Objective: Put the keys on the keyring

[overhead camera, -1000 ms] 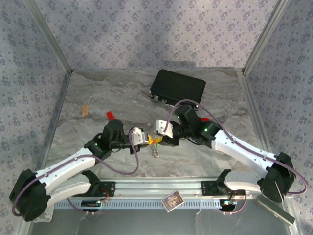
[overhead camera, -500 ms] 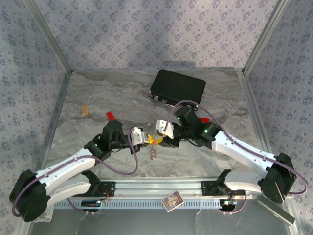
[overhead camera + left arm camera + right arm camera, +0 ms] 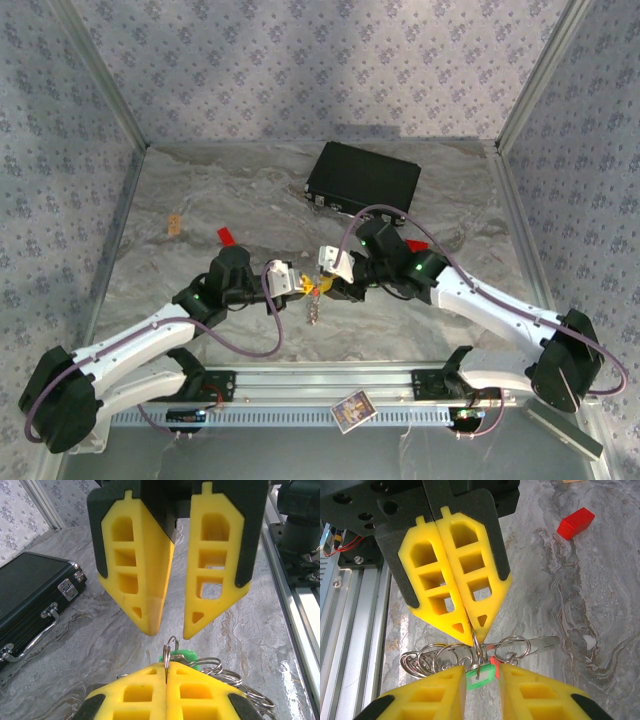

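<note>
Over on the left of the marbled bench (image 3: 200, 190) lay a small tan scrap (image 3: 175, 224), and a little inward a flat red tab (image 3: 227, 236) sat on its own, well apart from the action. Then the left arm reached in toward the middle, and there was the left claw (image 3: 166, 669), fingers pressed tight together, pinching a thin wire loop of the keyring (image 3: 316, 309)! The rest of that silvery chain bunched up beside the tips and dangled below them, well above the bench. Right at the pinch sat the green key (image 3: 480, 675), with a sliver of the red key (image 3: 493, 661) tucked against it and a silvery blade poking out to the right. Facing it tip to tip came the right claw (image 3: 481, 672), fingers spread apart; from its own wrist the green head sat in line with the gap, but whether the pads touched it could not be told. Behind the right arm a second red tab (image 3: 415, 246) peeked out, and farther back the black case (image 3: 362, 180) lay closed on the bench.
</note>
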